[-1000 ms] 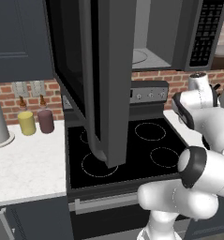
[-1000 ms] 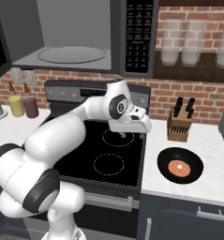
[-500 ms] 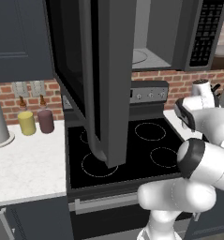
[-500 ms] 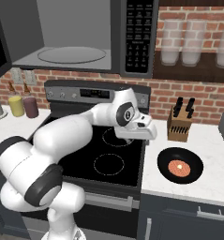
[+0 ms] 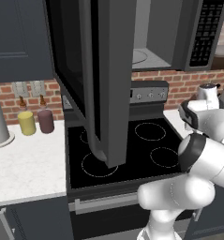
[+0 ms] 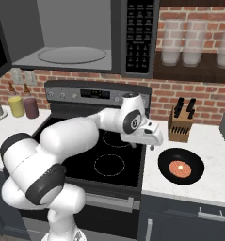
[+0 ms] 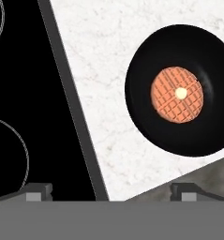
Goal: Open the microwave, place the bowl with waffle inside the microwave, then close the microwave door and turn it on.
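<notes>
- Bowl [image 6: 180,166] with its waffle [image 7: 176,95] sits on the white desk [image 7: 104,70], just right of the stove [image 6: 104,155] and in front of the knife block [image 6: 180,126].
- Microwave [image 6: 81,35] is above the stove; its door [image 5: 101,79] hangs swung wide, with the pale cavity and glass plate [image 6: 71,54] bare.
- Claw [image 6: 151,143] hovers over the stove's right edge, near the bowl but apart from it; its tips [image 7: 38,191] stand wide apart and hold nothing.
- The step in hand looks like the reach for the bowl.
- To do it well: bring the claw over the rim, not the waffle, pinch one wall, lift level.
- A shallow rim may slip or tip, so close squarely.
</notes>
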